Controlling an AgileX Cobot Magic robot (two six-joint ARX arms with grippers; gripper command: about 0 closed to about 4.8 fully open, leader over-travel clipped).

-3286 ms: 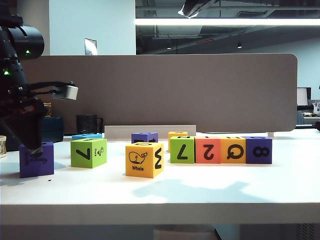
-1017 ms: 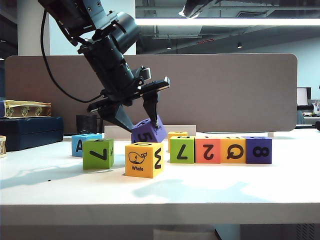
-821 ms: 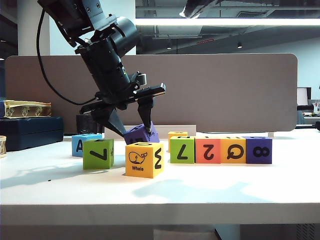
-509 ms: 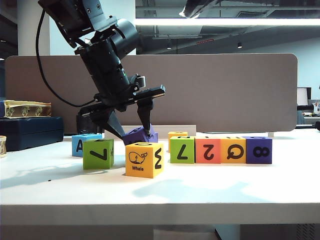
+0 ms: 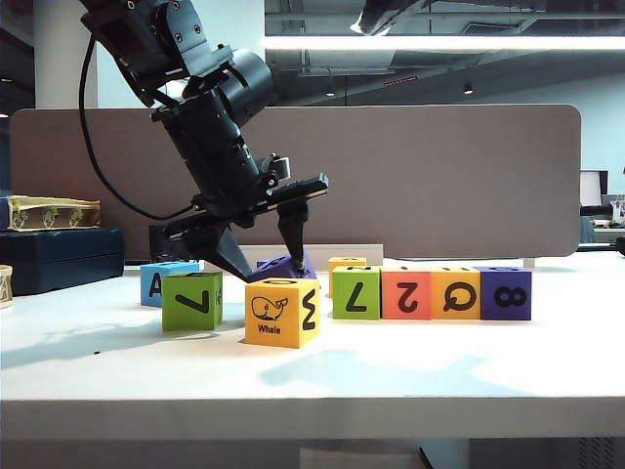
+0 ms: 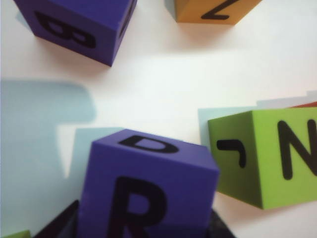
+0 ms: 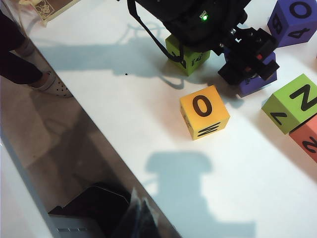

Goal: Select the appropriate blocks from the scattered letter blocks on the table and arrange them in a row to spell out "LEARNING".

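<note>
My left gripper [image 5: 269,262] reaches down behind the yellow whale block [image 5: 281,311], open around a purple block [image 5: 283,265] marked "R" [image 6: 148,193]. That block is low at the table [image 5: 312,366], its underside hidden. Right of it stand a green [image 5: 355,291], a red [image 5: 405,293], an orange [image 5: 455,293] and a purple block [image 5: 505,292] in a row. A blue "A" block [image 5: 154,283] and a green block [image 5: 191,300] sit left. The green "N" block [image 6: 265,158] lies just beside the "R" one. My right gripper [image 7: 142,215] hangs shut beyond the table's edge, only its tip in the exterior view.
A grey-brown padded partition [image 5: 391,176] closes off the back. A dark blue case [image 5: 59,256] and a black cup [image 5: 168,240] stand at the back left. A small orange block [image 5: 347,262] sits behind the row. A shoe [image 7: 53,85] shows on the floor.
The left gripper carried the purple block from the far left to the middle. Over the last second it sank with it, from tilted in the air to table height behind the yellow block.
</note>
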